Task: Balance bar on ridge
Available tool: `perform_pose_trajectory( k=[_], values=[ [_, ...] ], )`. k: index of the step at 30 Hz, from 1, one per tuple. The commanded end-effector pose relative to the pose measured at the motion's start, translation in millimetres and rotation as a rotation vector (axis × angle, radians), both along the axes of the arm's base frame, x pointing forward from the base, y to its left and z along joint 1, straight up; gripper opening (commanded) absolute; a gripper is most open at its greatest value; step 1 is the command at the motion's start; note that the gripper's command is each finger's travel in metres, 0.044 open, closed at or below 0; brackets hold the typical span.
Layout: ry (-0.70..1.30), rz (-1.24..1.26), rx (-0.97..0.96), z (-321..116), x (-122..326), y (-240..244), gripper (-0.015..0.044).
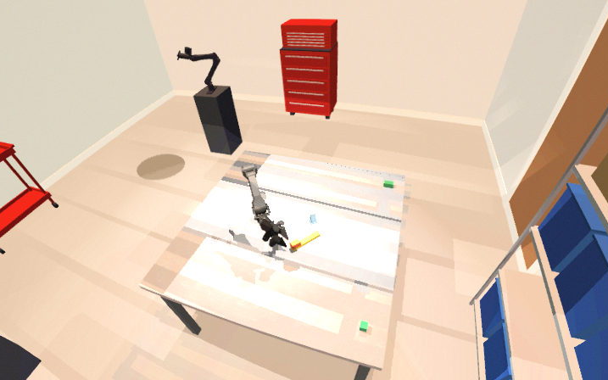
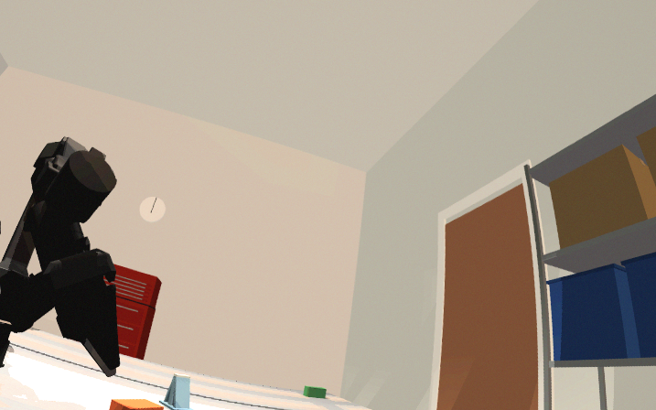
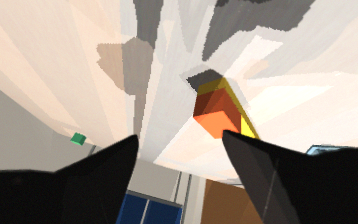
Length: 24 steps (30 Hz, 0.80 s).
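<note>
The yellow bar lies on the table, with an orange block on its end nearest the arm. The small light-blue ridge stands apart from the bar, toward the back in the top view. My gripper is open and empty, above the table beside the orange end. In the wrist view the block shows beyond the right fingertip, and that finger hides part of the bar. In the exterior view the yellow bar is out of view.
One green block lies near the table's back right corner. Another green block lies near the front right corner. A second arm on a dark pedestal and a red tool cabinet stand behind the table.
</note>
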<state>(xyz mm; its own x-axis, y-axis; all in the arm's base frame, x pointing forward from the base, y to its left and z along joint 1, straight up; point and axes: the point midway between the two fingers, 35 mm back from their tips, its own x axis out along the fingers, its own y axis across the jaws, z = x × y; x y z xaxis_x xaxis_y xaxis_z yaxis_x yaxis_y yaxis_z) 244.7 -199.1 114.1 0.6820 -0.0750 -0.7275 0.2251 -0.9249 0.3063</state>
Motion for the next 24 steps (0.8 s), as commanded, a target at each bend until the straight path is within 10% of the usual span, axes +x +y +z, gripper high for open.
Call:
perform_pose_trajectory(
  k=[1, 24],
  values=[
    [0.026, 0.085, -0.071, 3, 5, 0, 0.0315],
    [0.187, 0.710, -0.479, 9, 32, 14, 0.0315]
  ],
)
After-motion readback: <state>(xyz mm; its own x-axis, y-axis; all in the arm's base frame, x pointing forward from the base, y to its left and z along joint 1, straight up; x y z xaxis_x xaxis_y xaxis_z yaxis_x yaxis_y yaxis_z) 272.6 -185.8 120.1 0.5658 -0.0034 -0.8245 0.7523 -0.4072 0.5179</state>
